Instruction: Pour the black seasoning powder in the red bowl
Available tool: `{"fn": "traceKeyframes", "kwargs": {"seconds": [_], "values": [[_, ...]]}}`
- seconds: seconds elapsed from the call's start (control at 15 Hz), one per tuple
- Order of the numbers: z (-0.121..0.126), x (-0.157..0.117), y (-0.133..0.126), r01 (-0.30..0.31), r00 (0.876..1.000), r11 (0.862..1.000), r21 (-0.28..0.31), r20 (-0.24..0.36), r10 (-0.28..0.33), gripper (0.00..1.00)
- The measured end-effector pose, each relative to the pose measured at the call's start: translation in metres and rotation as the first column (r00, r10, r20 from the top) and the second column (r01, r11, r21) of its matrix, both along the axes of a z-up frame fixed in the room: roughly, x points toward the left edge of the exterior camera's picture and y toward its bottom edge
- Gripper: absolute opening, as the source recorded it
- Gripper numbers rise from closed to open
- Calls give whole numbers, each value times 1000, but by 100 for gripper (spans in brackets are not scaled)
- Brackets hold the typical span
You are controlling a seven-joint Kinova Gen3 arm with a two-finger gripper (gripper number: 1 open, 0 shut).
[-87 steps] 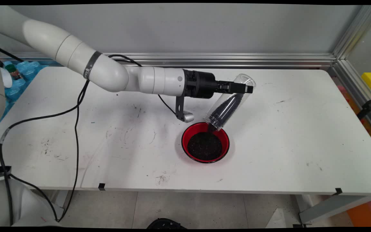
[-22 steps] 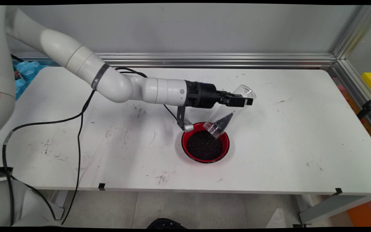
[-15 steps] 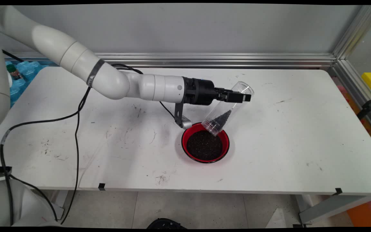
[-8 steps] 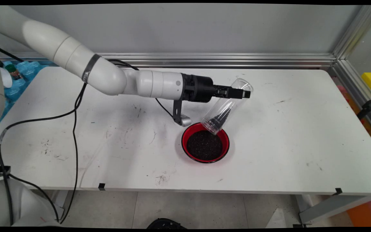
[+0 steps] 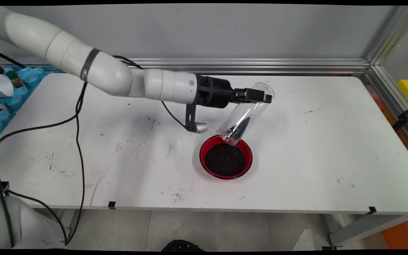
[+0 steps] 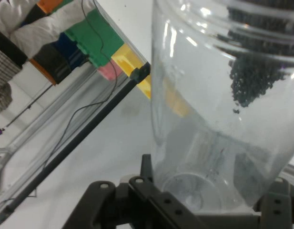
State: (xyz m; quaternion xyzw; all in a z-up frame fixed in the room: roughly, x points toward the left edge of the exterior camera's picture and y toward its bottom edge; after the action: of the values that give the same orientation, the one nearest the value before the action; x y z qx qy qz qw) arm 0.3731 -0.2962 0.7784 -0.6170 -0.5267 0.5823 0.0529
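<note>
The arm has shifted a little since a moment ago, keeping the clear plastic tube [image 5: 243, 115] about as high over the round red bowl [image 5: 226, 156]. The black two-finger gripper [image 5: 262, 96] clamps the tube's base, mouth tilted down-left above the bowl's dark granules. The hand view shows grainy black beads clinging near the tube's mouth [image 6: 254, 81].

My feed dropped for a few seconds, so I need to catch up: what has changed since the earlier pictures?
The clear jar, tilted mouth-down in the gripper, has mostly emptied: only a small clump of dark grains remains near its mouth. The gripper dipped toward the red bowl, then rose again and shifted slightly left. The bowl has not moved and holds a fuller dark heap. The gripper stays shut on the jar.
</note>
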Motion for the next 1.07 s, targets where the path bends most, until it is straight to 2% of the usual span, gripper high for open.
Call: {"fn": "traceKeyframes", "kwargs": {"seconds": [0.27, 0.53, 0.8, 0.93, 1.07], "values": [[10, 7, 2, -30, 999, 996, 83, -15, 32, 0], [22, 16, 4, -70, 996, 979, 191, -37, 78, 0], [31, 25, 4, -112, 990, 948, 297, -53, 133, 0], [35, 30, 5, -132, 985, 926, 354, -57, 162, 0], [39, 35, 5, -154, 978, 894, 421, -62, 198, 0]]}}
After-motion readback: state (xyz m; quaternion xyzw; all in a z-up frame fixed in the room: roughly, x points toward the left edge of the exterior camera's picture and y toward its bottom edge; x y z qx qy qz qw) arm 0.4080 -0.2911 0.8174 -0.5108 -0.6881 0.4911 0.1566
